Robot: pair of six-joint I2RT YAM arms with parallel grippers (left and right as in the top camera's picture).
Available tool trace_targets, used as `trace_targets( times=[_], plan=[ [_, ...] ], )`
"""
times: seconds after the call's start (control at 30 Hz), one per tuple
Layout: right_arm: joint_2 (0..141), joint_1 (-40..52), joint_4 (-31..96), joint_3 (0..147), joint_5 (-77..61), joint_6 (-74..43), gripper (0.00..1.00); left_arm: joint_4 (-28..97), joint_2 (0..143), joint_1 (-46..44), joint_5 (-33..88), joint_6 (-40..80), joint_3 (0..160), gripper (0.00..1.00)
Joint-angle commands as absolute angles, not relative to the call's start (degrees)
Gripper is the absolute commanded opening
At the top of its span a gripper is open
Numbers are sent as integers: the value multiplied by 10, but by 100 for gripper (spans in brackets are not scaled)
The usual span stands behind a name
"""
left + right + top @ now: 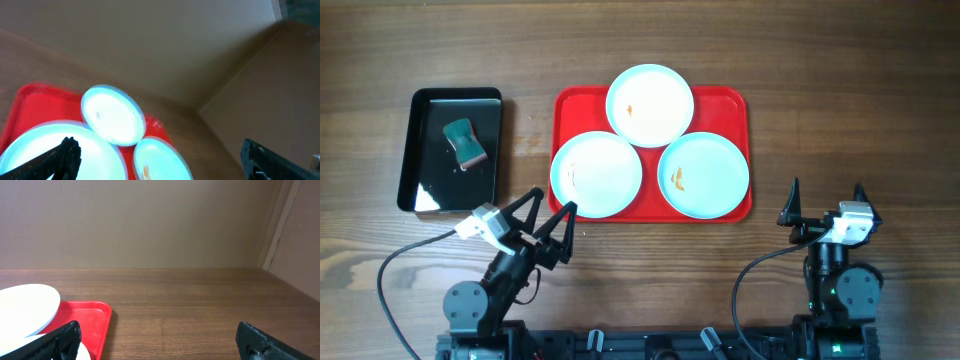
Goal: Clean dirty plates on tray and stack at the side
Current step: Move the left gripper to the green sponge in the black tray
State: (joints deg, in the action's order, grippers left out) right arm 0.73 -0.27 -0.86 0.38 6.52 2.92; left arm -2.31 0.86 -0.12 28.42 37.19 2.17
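Overhead: your left pincer (552, 203) gaped empty, plates (596, 174) on the tray (740, 100) just ahead; right pincer (827, 190) gaped too. Left wrist: nearest plate (95, 160) sat just below. Right wrist: tray lay ahead-left. Cleaning looked unstarted; you needed the sponge (466, 142) first.

Three plates (650, 104) fill the tray (576, 110); left pincer (554, 200) and right pincer (827, 186) gape empty.

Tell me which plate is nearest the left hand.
The front-left plate, at the red tray's corner closest to the left hand; the other two sit farther back and right.
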Motion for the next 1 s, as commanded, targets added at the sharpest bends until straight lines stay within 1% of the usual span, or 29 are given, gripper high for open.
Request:
trace_targets(
  times=[0.0, 0.07, 0.13, 0.2, 0.3, 0.4, 0.53, 0.57, 0.6, 0.63, 0.67, 0.7, 0.73, 0.77, 0.8, 0.83, 0.9, 0.93, 0.97],
  plan=[
    [6, -4, -12, 3, 77, 34, 100, 79, 57, 18, 200, 283, 139, 100],
    [6, -4, -12, 3, 76, 34, 100, 161, 128, 29, 167, 234, 223, 100],
    [6, -4, -12, 3, 74, 28, 100, 277, 274, 44, 142, 183, 351, 100],
    [6, -4, -12, 3, 74, 28, 100, 334, 375, 48, 140, 179, 419, 100],
    [6, -4, -12, 3, 75, 28, 100, 336, 483, 47, 142, 184, 449, 100],
    [6, -4, -12, 3, 75, 28, 100, 320, 510, 47, 166, 184, 450, 100],
    [6, -4, -12, 3, 74, 27, 100, 289, 453, 49, 171, 183, 450, 100],
    [6, -4, -11, 3, 48, 23, 100, 287, 439, 55, 171, 183, 450, 100],
    [6, -4, -4, 3, -14, -4, 100, 289, 433, 63, 171, 184, 451, 100],
    [7, -4, -6, 3, -81, -56, 100, 296, 433, 72, 177, 184, 453, 100],
    [7, -4, -13, 3, -151, -138, 100, 306, 435, 84, 189, 184, 458, 100],
    [8, -4, -17, 3, -205, -230, 100, 314, 440, 98, 199, 183, 467, 100],
    [8, -4, -19, 3, -252, -366, 100, 324, 446, 116, 204, 182, 482, 100],
    [8, -4, -19, 3, -275, -485, 100, 347, 460, 143, 213, 164, 513, 100],
    [10, -4, -25, 3, -282, -561, 100, 373, 480, 166, 234, 133, 546, 100],
    [10, -4, -52, 3, -290, -576, 100, 411, 511, 190, 256, 105, 588, 100],
    [15, -4, -185, 4, -336, -578, 100, 519, 602, 229, 274, 44, 698, 100],
    [21, -4, -214, 15, -340, -587, 100, 550, 644, 242, 274, 34, 743, 100],
    [34, -4, -208, 41, -347, -580, 100, 565, 672, 252, 274, 34, 774, 100]
  ],
)
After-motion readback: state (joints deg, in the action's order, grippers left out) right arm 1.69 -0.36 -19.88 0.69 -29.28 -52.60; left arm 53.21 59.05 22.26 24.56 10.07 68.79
